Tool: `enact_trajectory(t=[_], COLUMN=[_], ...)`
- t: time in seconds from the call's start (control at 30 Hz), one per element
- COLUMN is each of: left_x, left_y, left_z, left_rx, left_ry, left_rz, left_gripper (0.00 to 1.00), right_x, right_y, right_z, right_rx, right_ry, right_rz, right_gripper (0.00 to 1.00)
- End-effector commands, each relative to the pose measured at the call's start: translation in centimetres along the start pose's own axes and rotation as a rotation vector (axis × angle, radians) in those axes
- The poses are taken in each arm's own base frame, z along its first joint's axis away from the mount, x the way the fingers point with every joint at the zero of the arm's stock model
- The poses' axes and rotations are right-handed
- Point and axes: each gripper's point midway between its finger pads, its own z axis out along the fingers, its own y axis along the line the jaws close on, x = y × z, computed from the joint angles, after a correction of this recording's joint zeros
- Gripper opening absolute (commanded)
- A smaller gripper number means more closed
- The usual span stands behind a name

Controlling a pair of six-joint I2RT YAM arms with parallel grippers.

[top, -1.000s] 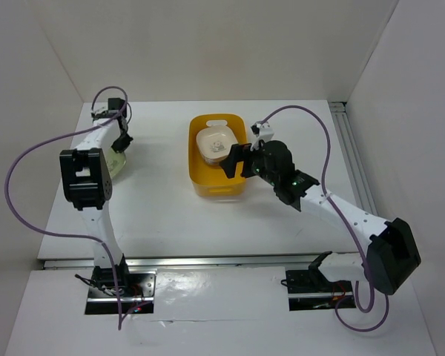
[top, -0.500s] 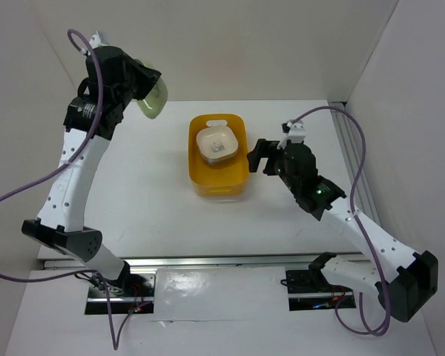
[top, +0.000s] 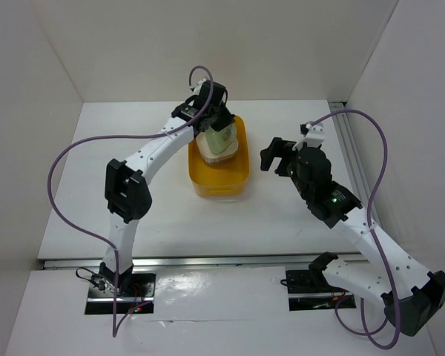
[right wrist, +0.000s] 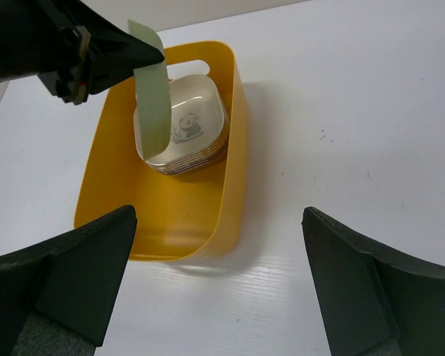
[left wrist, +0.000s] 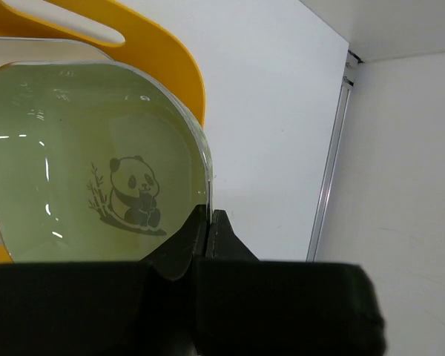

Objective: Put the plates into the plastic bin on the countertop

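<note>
We have the left gripper [top: 210, 119] stretched out over the far end of the plastic bin [top: 219, 182], jaws pinched tight on one edge of the pale green plate [left wrist: 96, 170]. The plate hangs on its edge, close to upright, and the panda motif [left wrist: 133, 196] in its centre faces the left wrist camera. Its lower edge comes down over the stack of plates [right wrist: 189, 137] lying in the bin's far end, though we cannot tell whether it touches them. The top dish of that stack is cream with a panda in the middle, and we cannot count the edges that show beneath it. The near half of the bin's floor shows bare orange-yellow. The bin itself sits around the middle of the countertop [top: 148, 193]. Over on the other side, the right gripper [top: 277, 154] hovers near the bin's right wall without touching it. Its fingers are spread wide and hold nothing, and its camera looks down into the bin.
</note>
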Motion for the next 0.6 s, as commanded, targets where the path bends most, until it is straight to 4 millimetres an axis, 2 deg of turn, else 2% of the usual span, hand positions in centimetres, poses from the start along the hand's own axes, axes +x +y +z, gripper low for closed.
enact_trajectory(t=[0.0,0.03,0.07,0.17,0.33,0.37,0.4,0.5,0.57], left_x=[-4.5,-4.8,-4.0,-3.7,-3.5,-3.7,-3.7,-3.6,-3.6], left_y=[-4.9,-4.3,-3.5,-1.8,-1.2,-0.5,-0.5,-0.5,-0.1], left_z=[-2.3,-1.7,-0.8,0.3,1.0,1.6,1.7,1.9,1.9], left_rx=[0.15,0.136,0.117,0.074,0.06,0.045,0.044,0.044,0.03], left_ry=[-0.118,-0.12,-0.098,-0.095,-0.097,-0.098,-0.098,-0.098,-0.1], left_rz=[-0.025,-0.029,-0.024,-0.05,-0.049,-0.042,-0.042,-0.042,-0.03], left_gripper=[0.0,0.0,0.0,0.0,0.0,0.02,0.06,0.29,0.53], right_x=[-1.2,-0.7,-0.9,-0.3,0.4,0.4,0.2,0.3,0.7], right_y=[-0.6,-0.5,-0.4,-0.4,-0.3,-0.3,0.0,0.1,-0.1], right_z=[-0.5,-0.5,-0.4,-0.1,0.7,0.7,0.7,0.9,1.0], right_rx=[0.03,0.021,0.017,0.014,0.011,0.011,0.0,0.0,0.003], right_ry=[-0.022,-0.009,-0.016,-0.002,0.02,0.02,0.016,0.016,0.023], right_rz=[0.006,0.002,0.005,-0.008,-0.034,-0.034,-0.03,-0.03,-0.033], right_gripper=[1.0,1.0,1.0,1.0,1.0,1.0,1.0,1.0,1.0])
